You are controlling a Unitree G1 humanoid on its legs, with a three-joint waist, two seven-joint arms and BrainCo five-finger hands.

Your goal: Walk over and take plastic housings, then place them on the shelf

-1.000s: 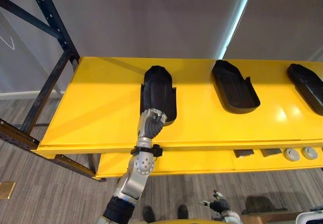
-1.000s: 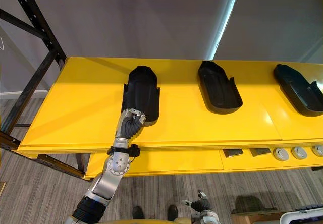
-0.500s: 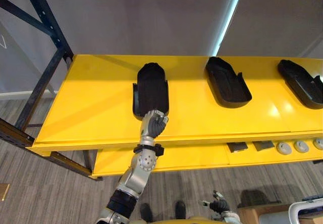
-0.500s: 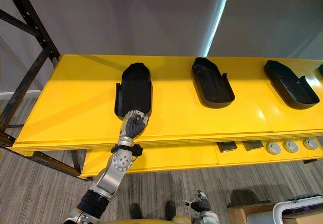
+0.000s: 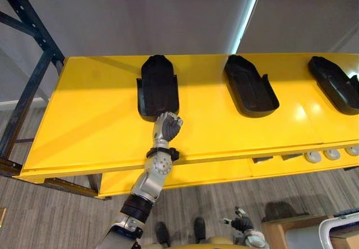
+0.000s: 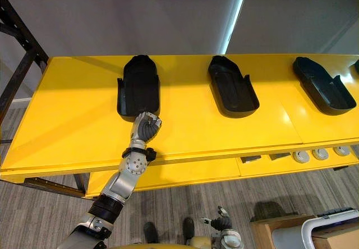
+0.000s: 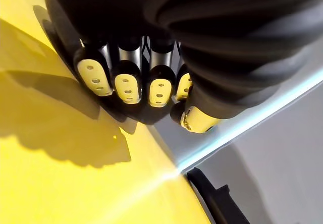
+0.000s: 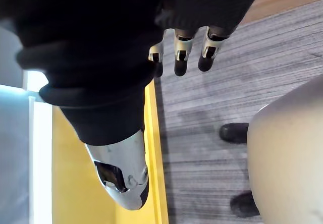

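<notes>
Seemingly placement is finishing; left hand (image 5: 168,127), fingers curled on nothing, sits at the near end of the housing (image 5: 159,86) on the shelf (image 5: 90,120); right hand (image 8: 184,52) hangs slack-fingered; next, withdraw without nudging it.

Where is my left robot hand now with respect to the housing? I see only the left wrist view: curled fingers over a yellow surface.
Observer: The left robot hand is over the yellow shelf, right at the near end of the leftmost black housing, and it holds nothing.
Operator: Which other housings are on that shelf?
Observer: Two more show in the left eye view: a middle housing and a right housing, both further along to the robot's right.
</notes>
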